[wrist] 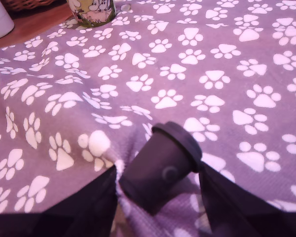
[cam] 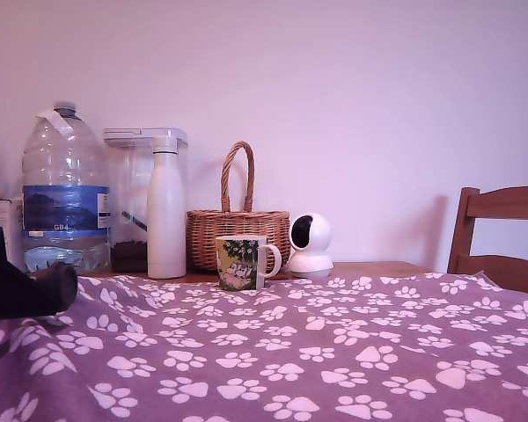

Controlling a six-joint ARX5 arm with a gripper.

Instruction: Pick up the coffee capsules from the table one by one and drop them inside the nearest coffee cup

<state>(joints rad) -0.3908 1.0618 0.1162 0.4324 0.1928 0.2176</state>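
Gripping looks set: from the wrist view my tool (wrist: 160,190) has its two dark fingers (wrist: 96,207) pressed on either side of one dark coffee capsule (wrist: 160,168), jaws narrowed right onto its body, so I read it as holding the capsule. Going left to right in the exterior view: the arm (cam: 22,286) is a dark blur at the far left edge, low over the cloth, then a big water bottle (cam: 64,189), a clear container (cam: 132,198), a white flask (cam: 166,211), a wicker basket (cam: 238,233), the printed coffee cup (cam: 242,262) just in front of the basket, a small white camera (cam: 310,246), and a wooden chair (cam: 502,233) at the right. The tabletop (cam: 370,268) carries purple paw-print cloth (cam: 334,352). The capsule lies tilted, wide rim toward the cup, and the cloth bunches a bit around it, so I judge it's at or barely off the surface; can't tell which. Handling guess: light, stiff thin shell, smooth tapered sides so it could squirt out toward the narrow end; rim lip is the safe stop. Best hold is across the mid body just under the rim, gentle squeeze, don't crush. The cup (wrist: 91,12) sits well apart, at the far end of the cloth. No other capsules visible in either view.
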